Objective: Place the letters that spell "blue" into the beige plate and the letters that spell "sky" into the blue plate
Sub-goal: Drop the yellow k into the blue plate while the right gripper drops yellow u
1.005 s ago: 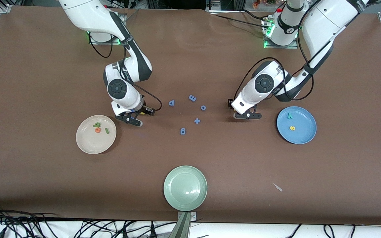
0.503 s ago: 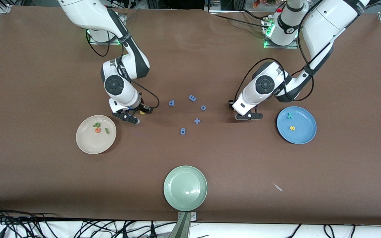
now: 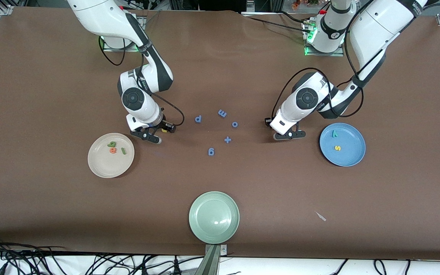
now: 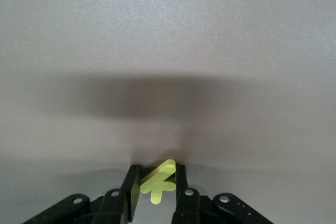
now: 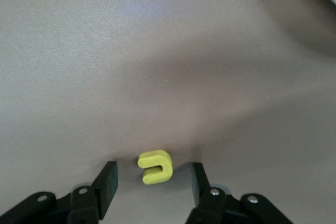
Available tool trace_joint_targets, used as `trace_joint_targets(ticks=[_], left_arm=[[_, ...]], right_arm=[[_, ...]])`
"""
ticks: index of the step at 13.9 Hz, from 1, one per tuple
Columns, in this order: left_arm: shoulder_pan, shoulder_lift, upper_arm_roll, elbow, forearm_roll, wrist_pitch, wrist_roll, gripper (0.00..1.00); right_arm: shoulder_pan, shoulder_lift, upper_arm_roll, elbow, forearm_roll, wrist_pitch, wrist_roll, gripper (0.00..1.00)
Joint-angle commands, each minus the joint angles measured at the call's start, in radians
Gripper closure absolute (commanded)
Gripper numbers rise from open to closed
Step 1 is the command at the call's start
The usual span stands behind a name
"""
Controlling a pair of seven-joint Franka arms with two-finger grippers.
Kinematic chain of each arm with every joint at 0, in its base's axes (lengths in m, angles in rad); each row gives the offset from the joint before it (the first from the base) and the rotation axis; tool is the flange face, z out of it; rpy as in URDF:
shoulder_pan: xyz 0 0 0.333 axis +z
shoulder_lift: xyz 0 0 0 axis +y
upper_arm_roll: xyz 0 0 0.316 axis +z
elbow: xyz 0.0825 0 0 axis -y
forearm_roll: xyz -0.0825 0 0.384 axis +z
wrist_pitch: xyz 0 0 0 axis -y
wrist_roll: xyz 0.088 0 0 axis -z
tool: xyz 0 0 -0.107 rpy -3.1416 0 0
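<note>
The left gripper (image 4: 156, 187) pinches the yellow k (image 4: 158, 181) low over the table (image 3: 52, 84), beside the blue plate (image 3: 351, 156) holding s (image 3: 337, 148) and y (image 3: 335, 133); the right gripper (image 5: 155, 182) hangs open around the yellow u (image 5: 155, 167), seemingly lying flat beside the beige plate (image 3: 101, 168); blue letters (image 3: 222, 113) sit between them.

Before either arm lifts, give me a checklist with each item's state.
1. Left tool around the yellow k: ok, fingers close on both sides.
2. Right tool around the yellow u: ok, fingers wide and apart from it.
3. Grip on the k firm: cannot tell.
4. Beige plate holds b, e, l: ok.
5. Blue plate holds y, s: ok.
</note>
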Motion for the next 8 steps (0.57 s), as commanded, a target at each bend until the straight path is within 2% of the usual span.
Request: trace_joint_targets(ticks=[1, 4, 7, 8], left_arm=[[0.006, 0.005, 0.005, 0.009, 0.032, -0.003, -0.035, 0.76], [0.021, -0.013, 0.003, 0.011, 0.032, -0.012, -0.037, 0.77], [0.059, -0.046, -0.009, 0.063, 0.018, -0.099, -0.038, 0.76], [0.067, -0.050, -0.012, 0.094, 0.004, -0.147, -0.039, 0.76]], right_arm=[[0.003, -0.002, -0.005, -0.013, -0.043, 0.031, -0.003, 0.46], [0.003, -0.001, -0.005, -0.013, -0.043, 0.034, -0.002, 0.59], [0.003, -0.007, -0.007, -0.011, -0.043, 0.028, -0.004, 0.84], [0.003, -0.014, -0.008, -0.005, -0.043, 0.022, -0.012, 0.89]])
